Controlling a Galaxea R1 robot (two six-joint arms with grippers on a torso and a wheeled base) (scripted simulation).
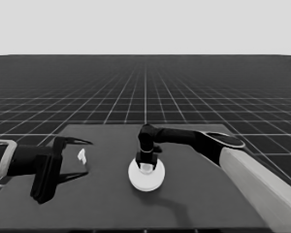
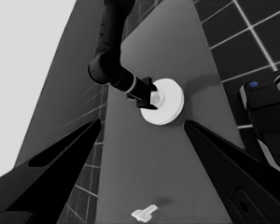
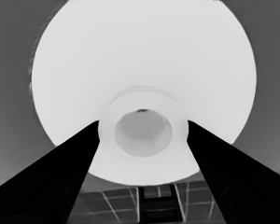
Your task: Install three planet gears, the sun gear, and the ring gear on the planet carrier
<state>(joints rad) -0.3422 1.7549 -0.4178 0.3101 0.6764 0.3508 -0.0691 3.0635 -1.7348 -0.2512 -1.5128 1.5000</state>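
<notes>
Larger round part sits mid worktop, nothing else white visible round it, so prob. covering the smaller one + gears. Right gripper over its centre, fingers set either side of the raised hub and touching it; looks clamped on. Part looks stiff, light, smooth, prob. slippery: hub is the place to grip. Left gripper parked far left, spread wide, empty; thin white piece lies betw. its fingers, not held.
</notes>
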